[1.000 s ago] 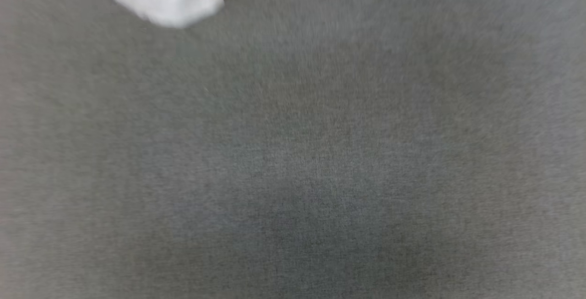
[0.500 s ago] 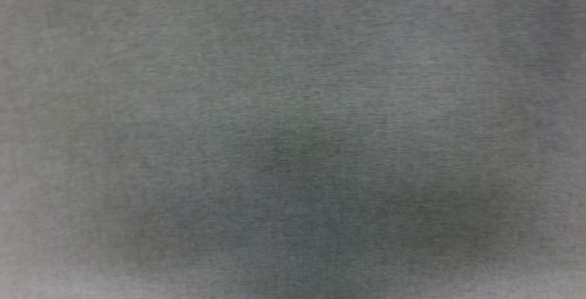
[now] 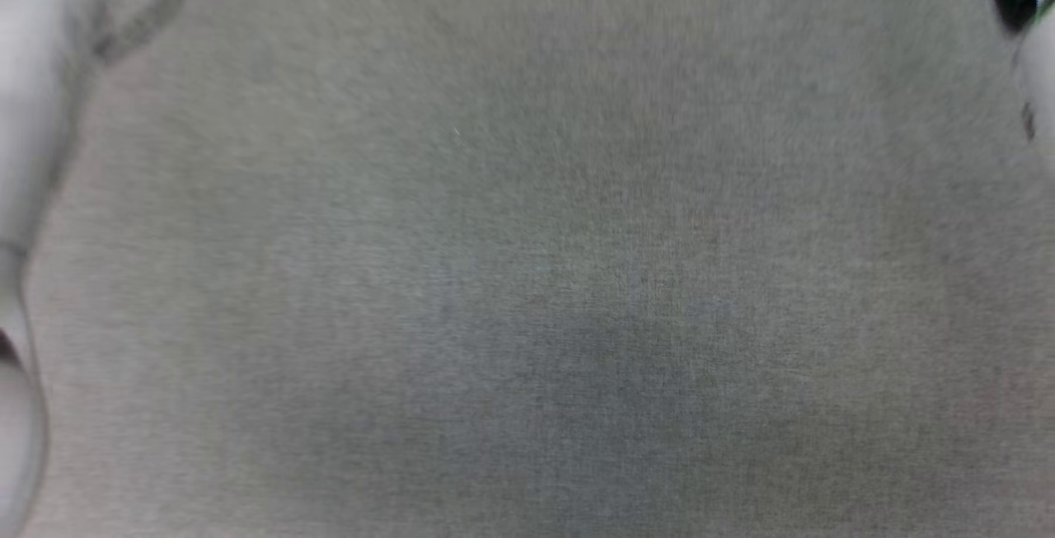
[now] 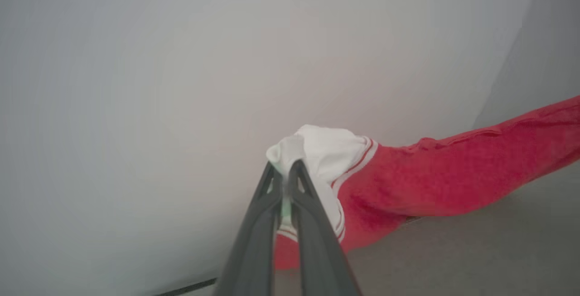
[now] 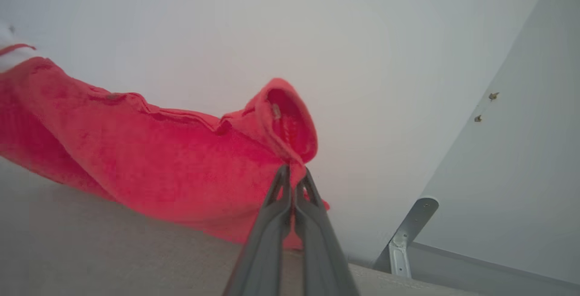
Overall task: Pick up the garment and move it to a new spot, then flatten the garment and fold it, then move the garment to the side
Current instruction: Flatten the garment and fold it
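The garment [image 4: 435, 178] is a red jersey with a white, red-striped sleeve. It hangs stretched in the air between my two grippers, above a grey fabric surface [image 4: 476, 250]. In the left wrist view my left gripper [image 4: 285, 169] is shut on the white sleeve [image 4: 324, 148]. In the right wrist view my right gripper [image 5: 293, 172] is shut on a bunched red edge of the garment [image 5: 158, 160]. The blurred head view shows a pale forearm [image 3: 33, 109] at the left edge and a dark and pale arm part [image 3: 1022, 11] at the top right.
A plain pale wall [image 5: 226, 24] stands behind the garment. A metal bracket [image 5: 408, 237] sits at the foot of the wall corner, right of my right gripper. The grey fabric surface [image 3: 527, 274] spreads across the head view.
The head camera has shifted and stays blurred. A white piece of cloth at the top left a second ago has left its view. Arm parts now show at the left edge and top right.
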`<state>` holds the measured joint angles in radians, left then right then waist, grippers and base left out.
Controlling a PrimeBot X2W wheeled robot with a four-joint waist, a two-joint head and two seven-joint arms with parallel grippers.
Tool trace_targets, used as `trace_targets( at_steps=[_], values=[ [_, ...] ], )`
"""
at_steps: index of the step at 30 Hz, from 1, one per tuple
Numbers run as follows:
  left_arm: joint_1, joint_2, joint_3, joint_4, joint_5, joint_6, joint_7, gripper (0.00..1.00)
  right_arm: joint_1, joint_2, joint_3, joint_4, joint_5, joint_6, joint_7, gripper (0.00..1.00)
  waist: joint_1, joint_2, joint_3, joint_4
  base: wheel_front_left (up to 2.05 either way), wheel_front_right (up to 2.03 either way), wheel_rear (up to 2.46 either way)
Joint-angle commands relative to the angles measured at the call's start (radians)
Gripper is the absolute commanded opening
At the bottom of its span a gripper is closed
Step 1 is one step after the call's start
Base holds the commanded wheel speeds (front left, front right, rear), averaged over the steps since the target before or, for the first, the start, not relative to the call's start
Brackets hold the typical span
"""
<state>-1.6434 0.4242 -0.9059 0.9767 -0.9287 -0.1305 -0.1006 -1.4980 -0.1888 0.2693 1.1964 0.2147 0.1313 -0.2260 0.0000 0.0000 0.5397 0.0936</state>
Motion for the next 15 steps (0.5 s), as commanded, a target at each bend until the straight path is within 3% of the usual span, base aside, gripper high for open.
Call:
trace_targets(
  at_steps=[1, 3, 9, 12, 15],
  values=[
    [0.07, 0.01, -0.017, -0.034, -0.018, 0.0, -0.003, 0.0, 0.067, -0.017, 0.034, -0.016, 0.04, -0.001, 0.01, 0.0, 0.0, 0.0, -0.178, 0.049, 0.0, 0.0, 0.0],
    [0.148, 0.028, -0.047, -0.084, -0.03, 0.0, 0.009, 0.0, 0.142, -0.034, 0.082, -0.055, 0.114, -0.001, 0.044, 0.0, 0.0, 0.0, -0.226, 0.059, 0.0, 0.0, 0.0],
    [0.416, 0.087, -0.096, -0.265, -0.07, 0.022, 0.013, 0.0, 0.413, -0.166, 0.225, -0.278, 0.327, -0.001, 0.124, 0.0, 0.0, 0.0, -0.349, 0.072, 0.0, 0.0, 0.0],
    [0.564, 0.14, -0.126, -0.41, -0.082, 0.072, 0.026, 0.0, 0.559, -0.253, 0.265, -0.405, 0.41, -0.001, 0.151, 0.0, 0.0, 0.0, -0.39, 0.075, 0.0, 0.0, 0.0],
    [0.708, 0.219, -0.144, -0.594, -0.104, 0.155, 0.043, 0.0, 0.701, -0.331, 0.279, -0.534, 0.466, -0.001, 0.159, 0.0, 0.0, 0.0, -0.415, 0.076, 0.0, 0.0, 0.0]
  ],
)
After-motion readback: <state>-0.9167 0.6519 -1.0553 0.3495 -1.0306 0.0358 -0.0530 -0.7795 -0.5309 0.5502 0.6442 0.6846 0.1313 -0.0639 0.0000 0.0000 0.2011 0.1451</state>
